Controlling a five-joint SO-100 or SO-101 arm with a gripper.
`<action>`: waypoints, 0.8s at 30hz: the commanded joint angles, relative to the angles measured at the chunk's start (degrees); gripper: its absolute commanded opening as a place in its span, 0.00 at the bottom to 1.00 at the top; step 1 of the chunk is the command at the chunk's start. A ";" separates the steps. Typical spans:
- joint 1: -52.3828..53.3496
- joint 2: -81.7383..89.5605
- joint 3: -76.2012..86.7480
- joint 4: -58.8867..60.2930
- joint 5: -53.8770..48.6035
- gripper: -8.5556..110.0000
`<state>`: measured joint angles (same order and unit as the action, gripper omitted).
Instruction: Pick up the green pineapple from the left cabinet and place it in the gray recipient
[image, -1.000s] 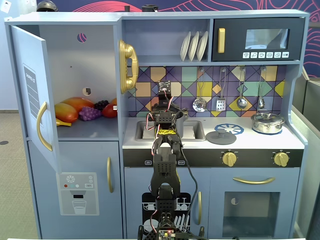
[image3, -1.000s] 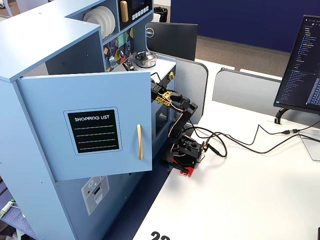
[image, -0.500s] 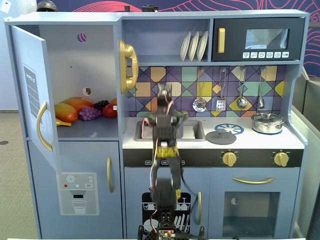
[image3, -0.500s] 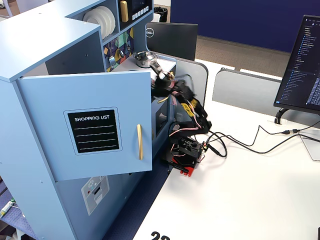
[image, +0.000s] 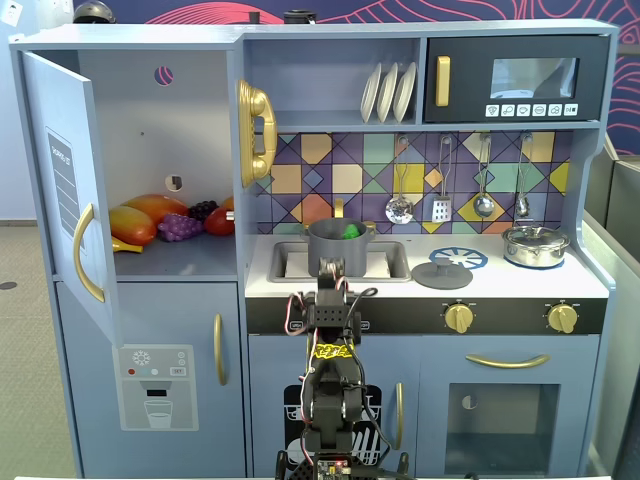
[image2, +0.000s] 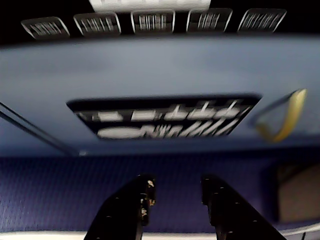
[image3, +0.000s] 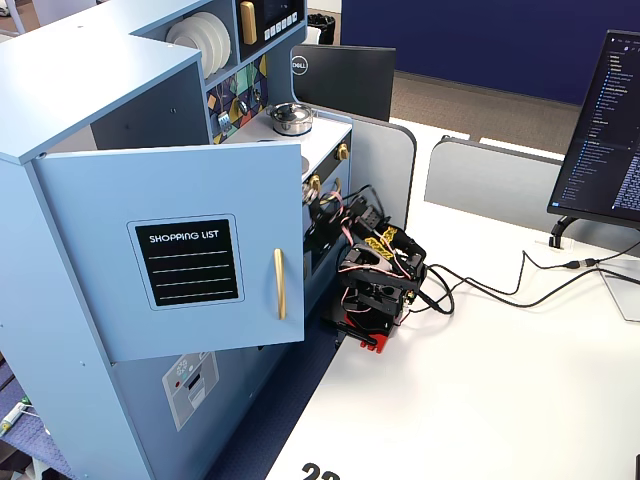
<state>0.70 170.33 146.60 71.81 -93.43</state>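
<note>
The green pineapple (image: 350, 231) sits inside the gray recipient (image: 335, 243), which stands in the sink basin. The left cabinet (image: 150, 110) is open, its door (image: 58, 190) swung out to the left. In another fixed view the door (image3: 180, 260) shows its shopping-list label and gold handle. My gripper (image: 330, 270) is in front of the counter edge, below the pot and apart from it. In the wrist view the gripper (image2: 175, 184) is open and empty, with blurred blue cabinet panels behind it.
Orange fruit (image: 150, 210), purple grapes (image: 180, 227) and a red fruit (image: 218, 221) lie on the cabinet shelf. A pot lid (image: 442, 274) and a shiny silver pot (image: 535, 245) are on the counter. The folded arm (image3: 375, 280) stands on a white desk by a monitor (image3: 600, 130).
</note>
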 joint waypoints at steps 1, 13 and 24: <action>-0.79 -3.08 8.70 -9.67 1.05 0.07; -0.18 -2.81 24.70 -22.59 8.79 0.07; 0.44 8.09 25.31 -1.67 6.94 0.07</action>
<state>0.18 172.79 172.44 61.00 -84.64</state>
